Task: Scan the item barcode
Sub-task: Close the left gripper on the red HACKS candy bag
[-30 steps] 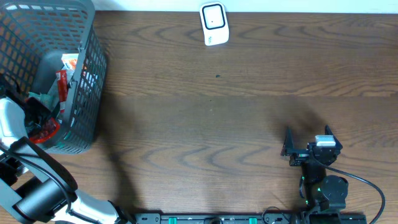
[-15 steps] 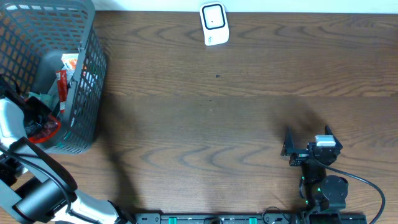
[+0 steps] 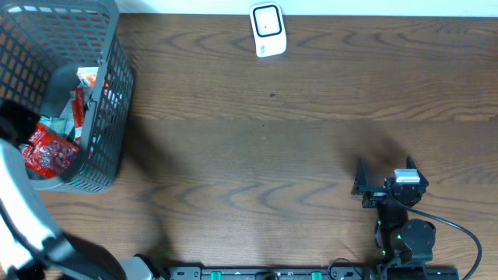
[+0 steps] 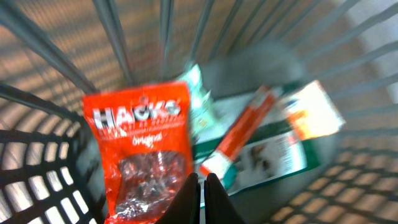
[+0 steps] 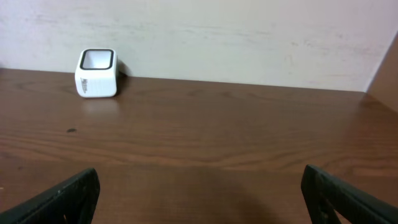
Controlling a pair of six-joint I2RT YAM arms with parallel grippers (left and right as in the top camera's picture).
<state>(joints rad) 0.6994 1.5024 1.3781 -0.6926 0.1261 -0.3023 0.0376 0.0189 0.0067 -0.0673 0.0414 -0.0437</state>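
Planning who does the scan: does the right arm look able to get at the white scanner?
Probably yes: the right gripper stands open and empty, and nothing stands on the table between it and the scanner, though it is a long stretch.

The overhead camera looks straight down on the dark brown wooden table (image 3: 272,155). The left wrist camera peers down at close range into the grey wire-mesh basket (image 3: 109,117) at the table's left end. The right wrist camera sits low and faces level across the tabletop to the pale wall (image 5: 249,37). Both it and the overhead view show the small white box-shaped scanner (image 3: 268,29).
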